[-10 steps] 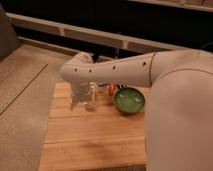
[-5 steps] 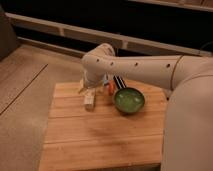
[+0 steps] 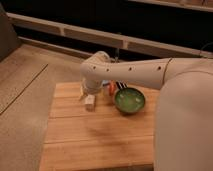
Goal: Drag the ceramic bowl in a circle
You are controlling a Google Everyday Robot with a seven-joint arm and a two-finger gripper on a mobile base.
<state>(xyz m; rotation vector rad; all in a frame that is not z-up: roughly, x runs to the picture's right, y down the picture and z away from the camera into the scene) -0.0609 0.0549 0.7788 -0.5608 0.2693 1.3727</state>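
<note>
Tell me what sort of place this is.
Probably an indoor robot test area: a butcher-block table on a speckled hard floor, a dark railed wall behind, the gripper hanging near the ceramic bowl.

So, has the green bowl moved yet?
No. The ceramic bowl stays put near the far edge of the wooden table; the gripper hangs over the whitish block.

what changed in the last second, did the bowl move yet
No. The arm swung its elbow to the right, toward the bowl. The gripper hangs just over the block, left of the bowl and apart from it; the bowl has not been taken hold of. The bowl, block and orange item stayed where they were on the table.
</note>
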